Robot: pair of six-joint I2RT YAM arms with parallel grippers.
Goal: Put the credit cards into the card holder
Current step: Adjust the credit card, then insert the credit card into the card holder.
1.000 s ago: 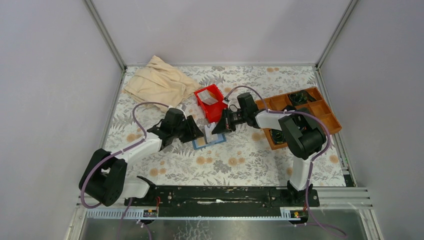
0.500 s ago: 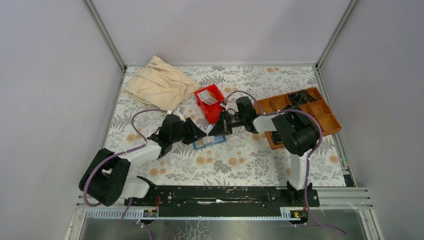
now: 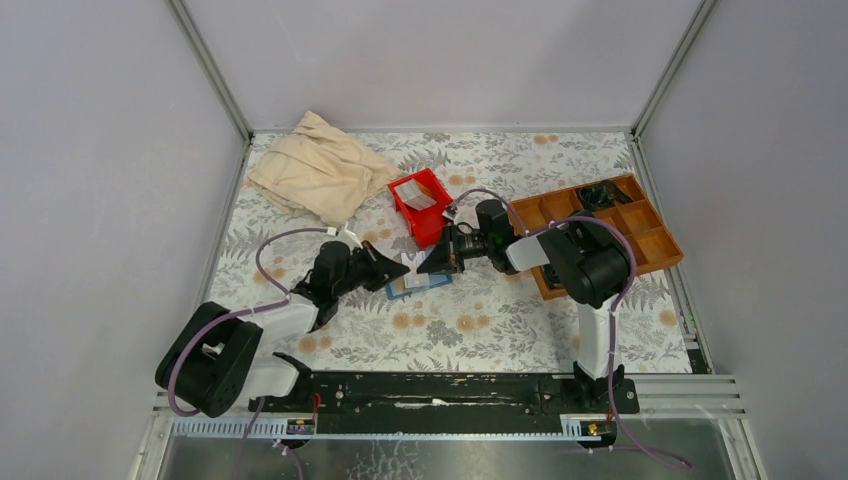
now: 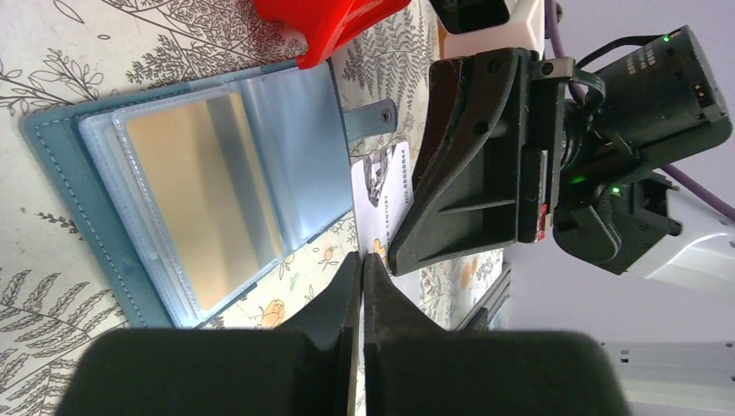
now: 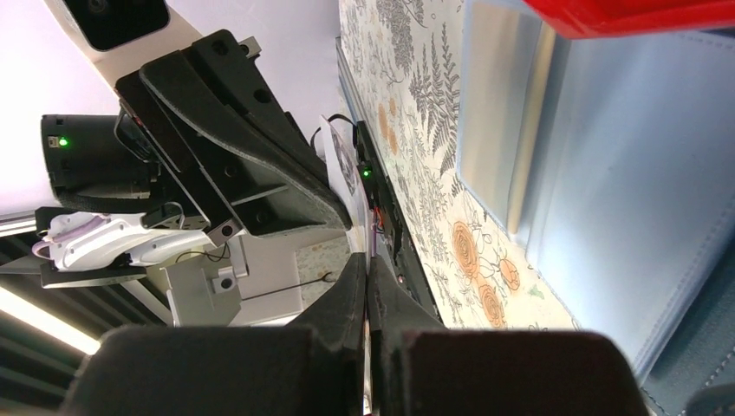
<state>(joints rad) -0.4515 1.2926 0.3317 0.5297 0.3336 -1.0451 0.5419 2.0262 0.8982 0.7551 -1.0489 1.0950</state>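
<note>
One credit card is seen in the card holder; a second card, uninserted, is pinched by closed left fingers and right fingers.

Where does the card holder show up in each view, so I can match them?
Top external: the card holder lies open mid-table, just in front of the red bin.
Left wrist: card holder fills the left half, open, slots up.
Right wrist: card holder fills the right side, pale blue.
Shared landmark: the red bin bordering it.
</note>
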